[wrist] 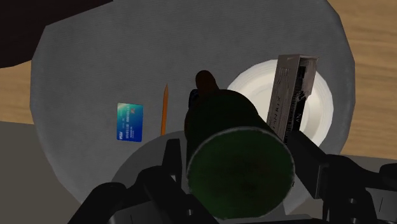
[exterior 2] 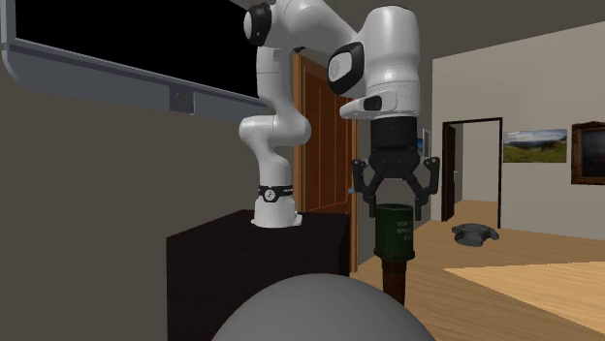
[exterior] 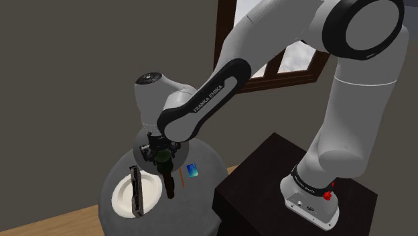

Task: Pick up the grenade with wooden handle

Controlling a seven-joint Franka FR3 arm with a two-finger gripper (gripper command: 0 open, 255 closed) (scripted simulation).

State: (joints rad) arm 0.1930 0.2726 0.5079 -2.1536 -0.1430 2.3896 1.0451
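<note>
1. Second exterior view: the gripper pointed straight down, fingers clamped on the green head of the grenade, whose brown handle hung below.
2. Wrist view: the grenade hung over a round grey table, between a pencil and a white plate; a blue card lay beside the pencil.

Dull grey-brown walls hold a wood-framed window. The floor is light wood. A brown door stands beyond the round grey desk, and two framed pictures hang beside an open doorway on a paler wall.
</note>
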